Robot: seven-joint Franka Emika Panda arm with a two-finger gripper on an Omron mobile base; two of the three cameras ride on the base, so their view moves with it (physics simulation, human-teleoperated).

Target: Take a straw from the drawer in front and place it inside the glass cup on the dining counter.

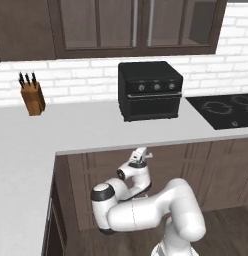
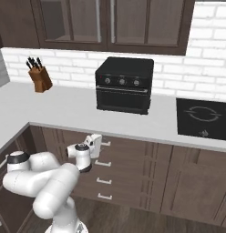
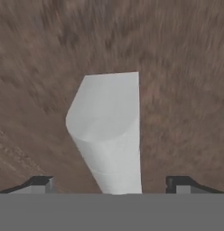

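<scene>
Two dark fingertips [image 3: 41, 184] are standing wide apart in the hand view, so the tool [image 3: 114, 182] is open and gripping nothing. The white bar handle [image 3: 109, 131] is sitting between them, just ahead of the tool and close up. The dark-brown drawer [image 3: 177, 67] front is spreading behind it. The tool is likely lining up this way so the jaws can close across the bar and pull. The drawer [image 2: 126, 146] is looking fully shut, so the straw is presumably lying inside, behind the front, and cannot be reached yet.

The arm is folding tight, with the elbow low and back and the forearm rising to the wrist. The tool [image 2: 94, 139] is pointing forward at the top drawer, just under the white tabletop [image 2: 64, 113] edge above it. In the left base view the tool [image 1: 141, 154] is tucking right below that overhang.
</scene>
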